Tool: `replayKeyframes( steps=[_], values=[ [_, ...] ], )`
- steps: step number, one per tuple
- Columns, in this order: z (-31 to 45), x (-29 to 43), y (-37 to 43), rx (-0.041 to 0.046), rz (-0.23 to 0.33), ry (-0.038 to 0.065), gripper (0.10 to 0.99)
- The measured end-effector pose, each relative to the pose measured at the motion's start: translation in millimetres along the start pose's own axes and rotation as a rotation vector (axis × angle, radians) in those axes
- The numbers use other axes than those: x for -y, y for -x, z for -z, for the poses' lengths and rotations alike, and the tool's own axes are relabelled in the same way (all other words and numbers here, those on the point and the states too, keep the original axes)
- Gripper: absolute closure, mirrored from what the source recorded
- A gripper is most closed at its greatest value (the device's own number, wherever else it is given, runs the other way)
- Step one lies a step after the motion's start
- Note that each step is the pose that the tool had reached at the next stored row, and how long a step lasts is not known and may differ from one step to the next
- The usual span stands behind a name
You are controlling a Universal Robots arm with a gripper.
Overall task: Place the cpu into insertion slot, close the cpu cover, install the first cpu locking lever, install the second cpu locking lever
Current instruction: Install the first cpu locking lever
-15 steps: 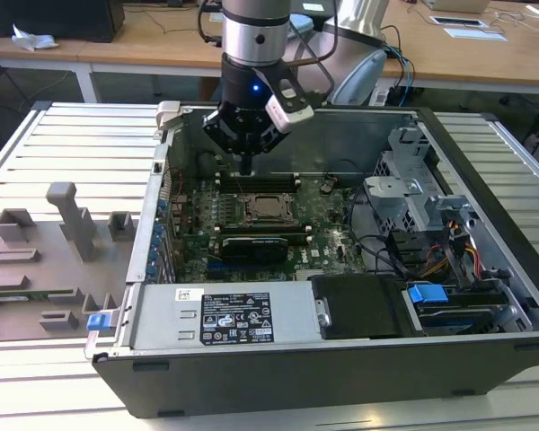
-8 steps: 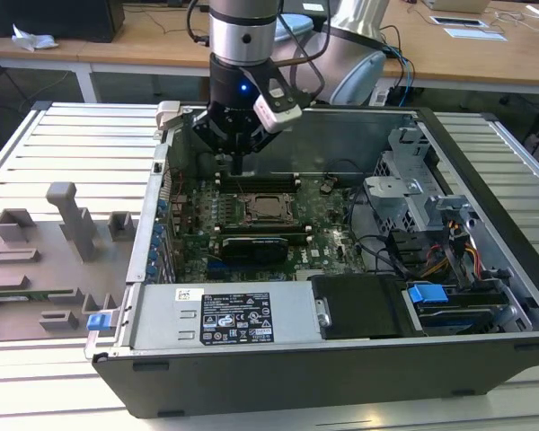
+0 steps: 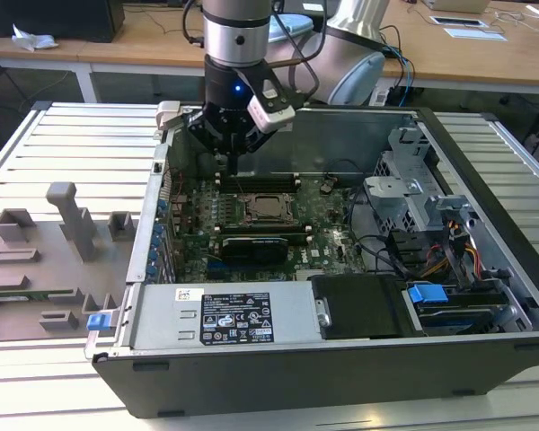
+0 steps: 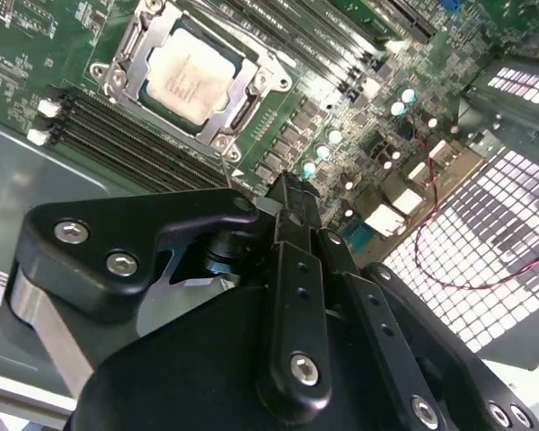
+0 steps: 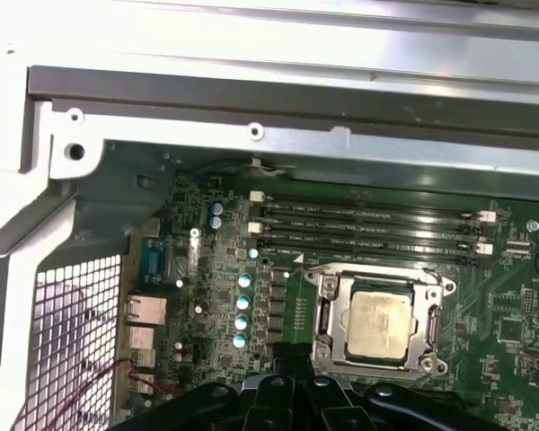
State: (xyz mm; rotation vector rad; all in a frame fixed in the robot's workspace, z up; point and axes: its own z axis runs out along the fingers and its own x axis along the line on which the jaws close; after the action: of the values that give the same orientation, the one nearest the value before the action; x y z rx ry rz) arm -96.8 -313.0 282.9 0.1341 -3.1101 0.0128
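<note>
The cpu [image 5: 380, 325], framed by the cpu cover [image 5: 329, 316], lies near but clear of the closed, empty tool [image 5: 286, 361].

My claw [image 4: 292, 202] is matte black, dotted with silver screw heads. Just beyond it, the cpu [image 5: 380, 323] has a silvery-beige top, framed by the bright silver cpu cover [image 5: 329, 316]. The circuit board [image 5: 512, 296] around them is green, speckled with teal capacitors [image 5: 243, 303]. The black memory slots [image 5: 368, 224] have white end clips. Beside my claw, a red wire [image 4: 419, 224] crosses a white-lit perforated grid [image 4: 512, 233].
</note>
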Motion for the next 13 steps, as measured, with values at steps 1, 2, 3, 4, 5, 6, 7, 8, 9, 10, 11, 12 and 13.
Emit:
replayKeyframes(
  steps=[1,2,3,4,5,6,7,8,9,10,11,12,13],
  values=[
    [-1.0,-2.9,-0.9,0.0002,0.0,0.0,0.98],
    [-1.6,-5.3,-1.9,0.0,0.0,0.0,0.98],
    [-2.0,-7.0,-2.7,0.0001,0.0,0.0,0.98],
    [-2.9,-10.3,-4.4,0.0,0.0,0.0,0.98],
    [-3.9,-13.4,-6.3,0.0002,0.0,0.0,0.98],
    [-4.8,-15.9,-8.0,0.0001,0.0,0.0,0.98],
    [-5.5,-17.6,-9.2,0.0002,0.0,0.0,0.98],
    [-6.5,-19.6,-10.6,0.0001,-0.001,0.0,0.98],
    [-7.5,-20.9,-11.5,0.0,-0.001,0.0,0.98],
    [-9.0,-22.3,-12.1,0.0,-0.001,0.0,0.98],
    [-10.6,-23.5,-12.5,0.0002,-0.001,0.0,0.98],
    [-12.1,-24.5,-12.7,0.0003,-0.001,0.0,0.98],
    [-13.6,-25.5,-12.7,0.0001,-0.001,0.0,0.98]
  ],
)
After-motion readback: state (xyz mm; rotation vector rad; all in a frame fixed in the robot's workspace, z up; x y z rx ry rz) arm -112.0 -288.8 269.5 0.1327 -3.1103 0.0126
